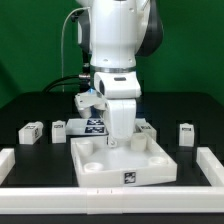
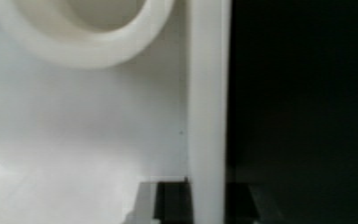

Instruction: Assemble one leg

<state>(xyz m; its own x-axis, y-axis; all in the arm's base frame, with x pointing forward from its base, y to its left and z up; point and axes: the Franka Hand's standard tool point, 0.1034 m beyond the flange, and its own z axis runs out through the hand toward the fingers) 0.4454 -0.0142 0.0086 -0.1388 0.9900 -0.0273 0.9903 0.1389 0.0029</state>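
A white robot arm's gripper hangs low over the back of a white square panel at centre frame; it grips the panel's back edge. A small tagged leg sits at middle left. Pressing down off-centre could shove the panel askew

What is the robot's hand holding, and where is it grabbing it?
The square panel: the gripper holds it by its back edge.

left leg | next leg | right leg | small white tagged blocks, standing loose, apart
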